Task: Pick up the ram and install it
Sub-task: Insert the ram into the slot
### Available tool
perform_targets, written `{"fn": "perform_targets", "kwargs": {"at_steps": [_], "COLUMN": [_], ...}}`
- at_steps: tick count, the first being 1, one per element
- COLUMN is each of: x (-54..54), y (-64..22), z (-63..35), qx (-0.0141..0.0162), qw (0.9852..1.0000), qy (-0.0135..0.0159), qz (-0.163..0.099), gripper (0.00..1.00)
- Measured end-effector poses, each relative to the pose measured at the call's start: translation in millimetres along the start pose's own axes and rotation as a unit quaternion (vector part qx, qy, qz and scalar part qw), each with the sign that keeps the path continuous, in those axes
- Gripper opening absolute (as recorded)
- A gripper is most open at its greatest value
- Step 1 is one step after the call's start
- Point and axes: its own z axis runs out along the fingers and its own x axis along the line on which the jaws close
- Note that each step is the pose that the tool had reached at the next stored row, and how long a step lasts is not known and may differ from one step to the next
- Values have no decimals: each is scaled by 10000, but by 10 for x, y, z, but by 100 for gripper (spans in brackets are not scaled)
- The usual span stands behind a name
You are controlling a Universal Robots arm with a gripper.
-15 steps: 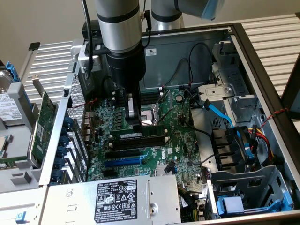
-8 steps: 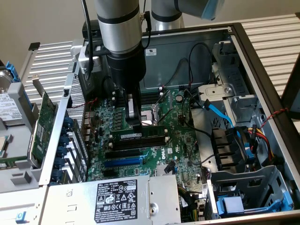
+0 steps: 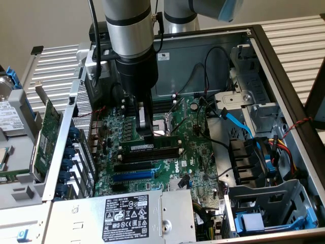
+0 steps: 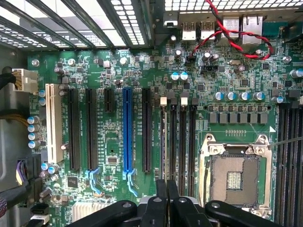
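The ram [image 3: 152, 148], a long dark stick with a pale label, lies along a memory slot beside the CPU socket [image 3: 165, 127] on the green motherboard [image 3: 198, 152]. My gripper [image 3: 145, 133] hangs straight over the middle of the ram's length. Its fingers are shut, their tips just above or touching the stick's top edge; I cannot tell which. In the wrist view the shut gripper [image 4: 166, 189] lines up with the outermost of the black memory slots [image 4: 164, 142], where a thin pale edge runs, apparently the ram [image 4: 166, 151].
A wide green expansion card [image 3: 48, 132] leans outside the case at the exterior view's left. The power supply [image 3: 127, 213] borders the board in front. Blue cable [image 3: 236, 122] and drive cages [image 3: 264, 203] crowd the right. Red-black wires [image 4: 227, 33] loop near the rear ports.
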Motion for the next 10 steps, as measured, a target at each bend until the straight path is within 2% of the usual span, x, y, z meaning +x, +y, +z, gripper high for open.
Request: {"fn": "perform_targets", "kwargs": {"at_steps": [3,7,10], "x": [13,38,42], "y": [-1,-3,-10], "z": [1,3,3], "qx": [-1,-7,-11], "qw": [10000,10000,9999], "qy": [-29,-93,-114], "qz": [2,6,6], "gripper": [12,12,12]}}
